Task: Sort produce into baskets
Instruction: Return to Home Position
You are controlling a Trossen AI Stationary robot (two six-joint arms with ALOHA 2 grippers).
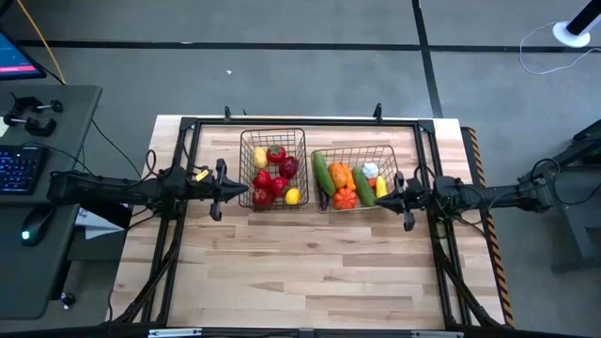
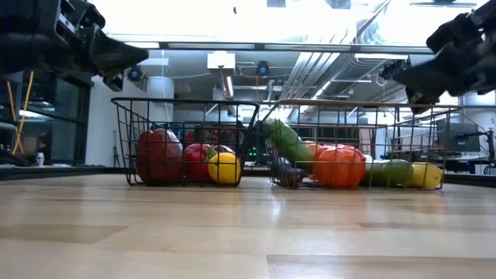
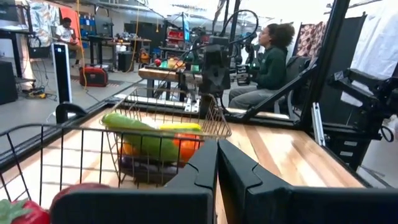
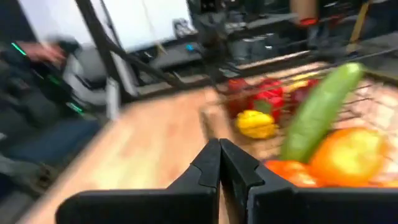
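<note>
Your left pincer (image 1: 242, 191) pinched closed beside the squarer wire-mesh basket (image 1: 272, 132) of glossy round red produce (image 1: 264, 178), wider mesh basket (image 1: 362, 149) holding a long green cucumber (image 1: 322, 172), your right pincer (image 1: 387, 197) closed beside it, both baskets on your planked wooden tabletop (image 1: 310, 263).

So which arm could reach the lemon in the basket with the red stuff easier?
Left, probably. The left end effector, shut, hovers at the narrower basket holding the lemon; the right end effector, also shut, hovers at the far end of the wider basket.
</note>
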